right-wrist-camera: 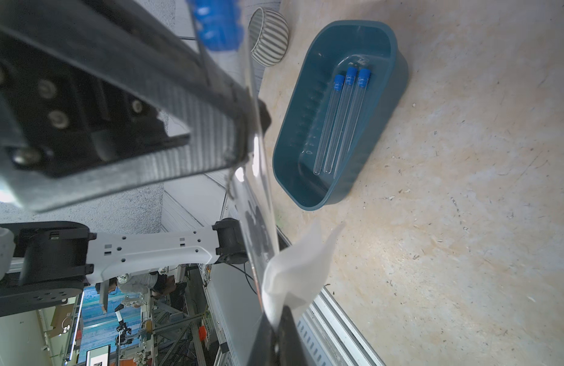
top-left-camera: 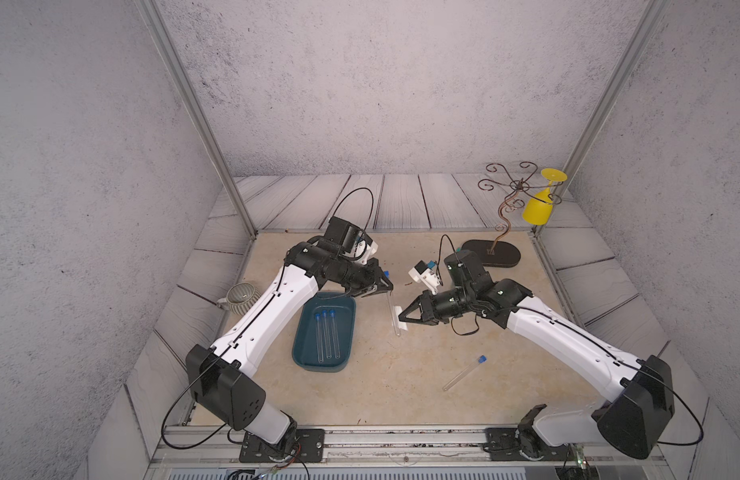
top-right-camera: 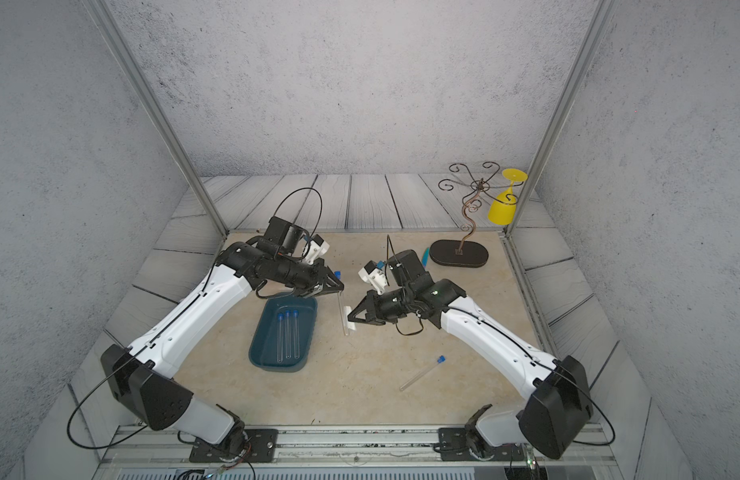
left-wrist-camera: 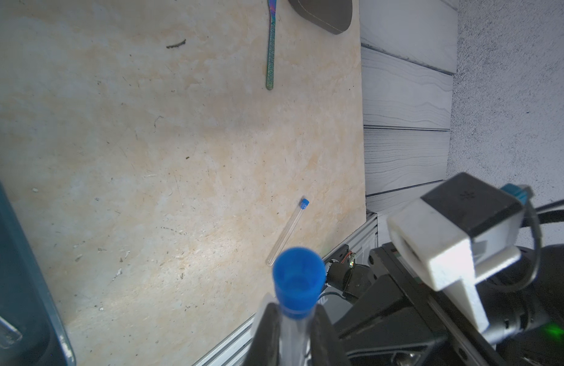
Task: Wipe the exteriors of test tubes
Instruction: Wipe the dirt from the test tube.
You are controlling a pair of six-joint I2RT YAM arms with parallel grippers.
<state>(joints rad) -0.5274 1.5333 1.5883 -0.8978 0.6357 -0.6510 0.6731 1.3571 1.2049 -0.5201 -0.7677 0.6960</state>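
step: wiping held tube (top-left-camera: 392,311) | my left gripper (top-left-camera: 385,289) pinches it below cap (left-wrist-camera: 299,279) | my right gripper (top-left-camera: 404,318) pinches wipe (right-wrist-camera: 299,269) against it | to do: slide lengthwise, press lightly

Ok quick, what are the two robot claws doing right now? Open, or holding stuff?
Left gripper: shut on a test tube, near its capped end.
Right gripper: shut on a white wipe, held against that tube's lower part.

The long, clear, blue-capped test tubes (right-wrist-camera: 339,123) look glossy and smooth, and the dark-teal oval tub (right-wrist-camera: 306,95) is smooth plastic. The white wipe (right-wrist-camera: 299,269) looks soft and matt, the mottled beige tabletop (right-wrist-camera: 464,221) scuffed.
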